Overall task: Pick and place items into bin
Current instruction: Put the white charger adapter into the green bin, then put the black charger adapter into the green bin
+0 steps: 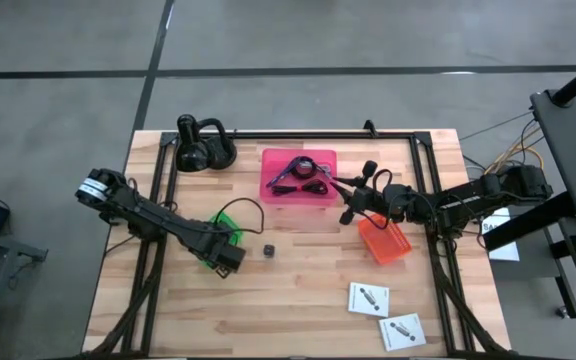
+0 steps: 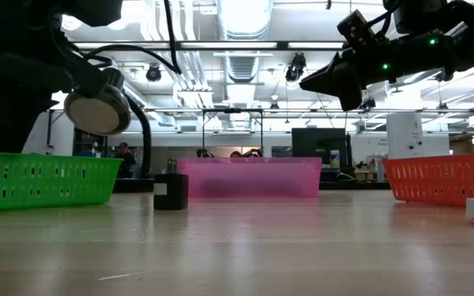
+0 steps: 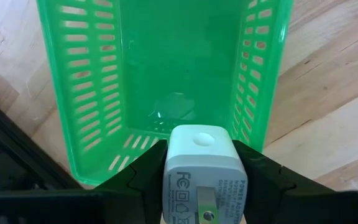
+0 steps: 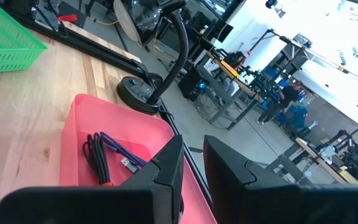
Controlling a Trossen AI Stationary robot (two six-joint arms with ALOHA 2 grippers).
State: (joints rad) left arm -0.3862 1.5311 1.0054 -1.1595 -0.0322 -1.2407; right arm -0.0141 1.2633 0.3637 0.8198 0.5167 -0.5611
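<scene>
My left gripper point(image 1: 230, 256) points down over the near end of the green bin point(image 3: 166, 68), shut on a white power adapter point(image 3: 197, 163). A tiny dark cube point(image 1: 268, 251) stands on the wood just right of that bin. The pink bin point(image 1: 298, 178) at the back holds a black coiled cable point(image 4: 97, 158) and a purple cable point(image 4: 120, 151). Two flat white packets point(image 1: 368, 298) point(image 1: 402, 331) lie near the front right. My right gripper point(image 1: 349, 212) hangs level at the pink bin's right end, shut and holding nothing. My left gripper pinches the white adapter by two opposite sides point(image 3: 169, 171), one dark finger point(image 3: 143, 177) on each. The fingers come from above, pointing down. The adapter hangs upright between them, clear of the green bin's end wall point(image 3: 123, 146) and the table below.
An orange bin point(image 1: 385, 241) sits right of centre, below the right gripper. A black gooseneck stand with a round head point(image 1: 201, 146) is at the back left. A black frame rail point(image 1: 298, 134) runs along the table's far edge. Bare wood point(image 1: 298, 300) lies toward the front.
</scene>
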